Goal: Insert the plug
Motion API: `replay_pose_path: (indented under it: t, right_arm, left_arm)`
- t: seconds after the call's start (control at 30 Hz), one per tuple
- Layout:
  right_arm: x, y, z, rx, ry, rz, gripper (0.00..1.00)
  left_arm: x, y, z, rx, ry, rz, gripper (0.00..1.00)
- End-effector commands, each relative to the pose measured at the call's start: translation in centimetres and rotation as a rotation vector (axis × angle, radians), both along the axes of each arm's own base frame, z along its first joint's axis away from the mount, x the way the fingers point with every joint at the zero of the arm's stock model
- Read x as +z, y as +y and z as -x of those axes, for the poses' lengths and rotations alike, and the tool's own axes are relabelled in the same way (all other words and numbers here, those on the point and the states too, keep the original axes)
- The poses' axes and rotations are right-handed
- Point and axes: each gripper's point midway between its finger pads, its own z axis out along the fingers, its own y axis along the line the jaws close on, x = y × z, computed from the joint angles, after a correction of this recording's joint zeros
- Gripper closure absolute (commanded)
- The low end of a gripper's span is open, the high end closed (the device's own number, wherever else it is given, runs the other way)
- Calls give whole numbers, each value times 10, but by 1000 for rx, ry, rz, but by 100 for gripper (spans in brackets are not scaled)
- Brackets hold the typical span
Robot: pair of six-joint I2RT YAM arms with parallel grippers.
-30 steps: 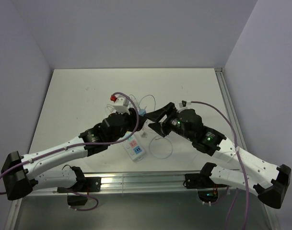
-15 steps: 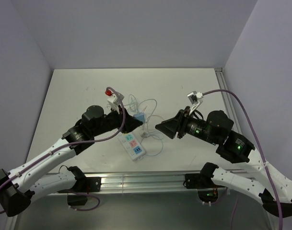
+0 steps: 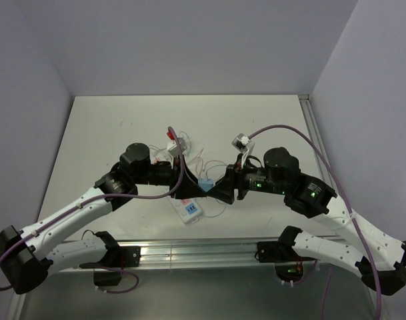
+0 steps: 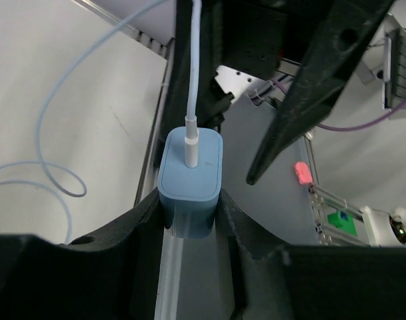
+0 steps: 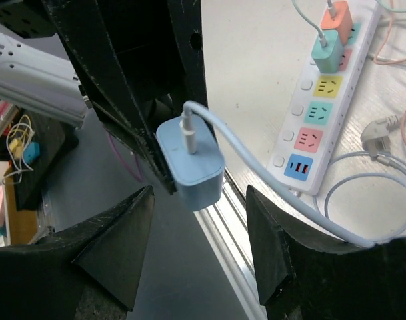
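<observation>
My left gripper [image 3: 197, 189] is shut on a light blue plug [image 3: 207, 182] with a white cable, held in the air above the table's near edge. In the left wrist view the plug [image 4: 189, 173] sits clamped between both fingers [image 4: 146, 227]. My right gripper [image 3: 221, 191] is open and faces the plug from the right. In the right wrist view the plug [image 5: 189, 163] hangs just beyond my spread right fingers [image 5: 116, 247], not touching them. The white power strip [image 3: 188, 209] lies on the table below; it also shows in the right wrist view [image 5: 323, 100] with several free coloured sockets.
An orange charger [image 5: 336, 17] and a teal charger [image 5: 329, 50] sit in the strip's far sockets. Loose white cables and a white plug [image 5: 383, 130] lie beside the strip. An aluminium rail [image 3: 189, 250] runs along the table's near edge.
Both grippers have swung in toward each other. My left gripper carried the blue plug right and toward the near edge. My right gripper moved toward the near edge and now faces the plug, open.
</observation>
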Motion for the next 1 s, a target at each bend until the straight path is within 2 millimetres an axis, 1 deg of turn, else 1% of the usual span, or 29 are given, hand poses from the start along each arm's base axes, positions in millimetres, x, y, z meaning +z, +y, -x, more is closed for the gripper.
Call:
replay_pose_path:
  t: [0.0,0.13,0.2,0.47,0.6,0.67,0.77,0.83,0.9,0.93,0.97]
  right_arm:
    - [4,3,2,52,-53,-8,35]
    - [11,9,7,101,-73,-43,35]
    - [11,11,7,113,-74,-43,36]
    - [11,19,5,141,-66,-54,43]
    - [20,24,5,159,-78,-85,45]
    - [19,25,5,165,-73,-84,48]
    - [17,28,4,180,-65,-79,56]
    - [15,30,6,200,-56,-81,77]
    - [12,32,6,209,-49,-75,100]
    - [9,32,-2,171,-53,-62,100]
    - [8,30,-8,129,-56,-52,100]
  left_arm:
    - [31,0,18,-130,-82,102,99]
    - [30,1,22,-157,-80,102,100]
    - [31,1,24,-169,-77,108,99]
    - [29,2,27,-183,-75,105,99]
    - [28,2,25,-178,-70,100,99]
    - [27,2,26,-180,-68,97,99]
    - [26,2,26,-180,-68,94,99]
    - [26,2,26,-177,-70,93,99]
    - [25,2,24,-168,-64,85,99]
    - [27,0,15,-112,-63,75,96]
    - [24,0,8,-66,-61,55,89]
